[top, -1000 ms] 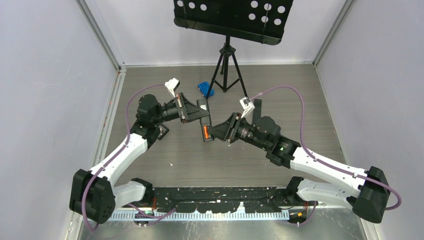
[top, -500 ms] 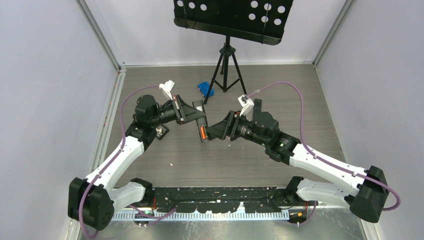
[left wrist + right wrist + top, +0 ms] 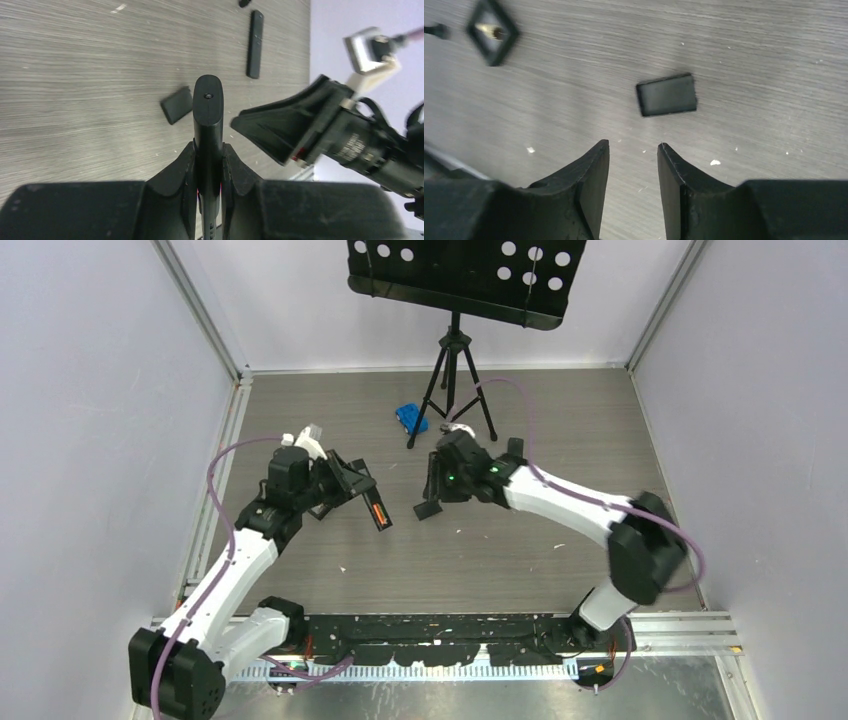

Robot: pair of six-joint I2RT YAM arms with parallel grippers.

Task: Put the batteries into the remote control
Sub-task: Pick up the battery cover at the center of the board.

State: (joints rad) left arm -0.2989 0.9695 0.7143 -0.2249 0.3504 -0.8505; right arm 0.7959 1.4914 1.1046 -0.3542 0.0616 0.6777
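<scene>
Both arms now stand apart, whereas a moment earlier their claws met over the middle of the tabletop (image 3: pixel 560 440). The left arm has drawn back toward its own side and carries the remote control (image 3: pixel 207 105) with it. The right arm has swung round and points down at the tabletop.

1. Left claw (image 3: pixel 207 150): pressed together on the remote control, which it pinches by its long edges and holds clear of the tabletop.
2. Right claw (image 3: pixel 633 147): spread, with nothing between the fingers.
3. Batteries: we see two orange cells (image 3: pixel 376 512) seated in the open compartment of the remote control. We cannot locate any other cells in any view.
4. Cover (image 3: pixel 667 94): a small flat black plate lies on the tabletop just ahead of the right claw and apart from it. We take it to be the compartment cover.

We judge that the insertion contact at the compartment is over. The empty right claw aimed at the plate suggests the closing step comes next. We cannot confirm from these views that the compartment holds its full set, so we would check this before fitting the cover.
</scene>
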